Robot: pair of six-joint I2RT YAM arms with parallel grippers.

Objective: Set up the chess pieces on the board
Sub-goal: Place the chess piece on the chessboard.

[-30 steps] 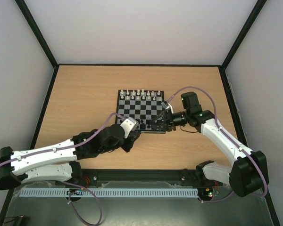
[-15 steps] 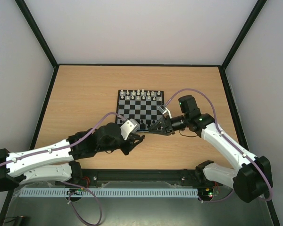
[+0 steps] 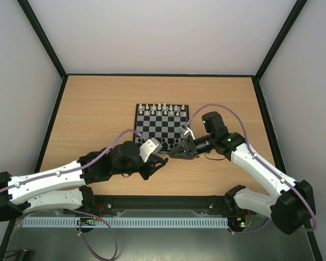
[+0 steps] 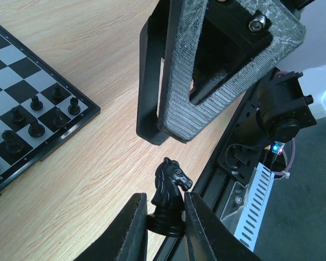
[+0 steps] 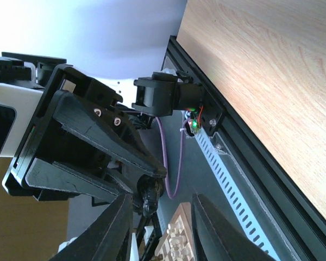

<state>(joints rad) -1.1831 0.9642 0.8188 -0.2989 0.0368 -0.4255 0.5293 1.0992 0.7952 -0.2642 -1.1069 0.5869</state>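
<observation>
Light wood-grain table (image 3: 98, 117) with black edge rails. The board (image 3: 162, 128) lies flat on it, with wood showing on every side of the board.

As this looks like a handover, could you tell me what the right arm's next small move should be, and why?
Probably ease the right gripper onto the black knight: the left gripper pinches its base, head exposed, and the right jaws stand apart, short of it.
</observation>
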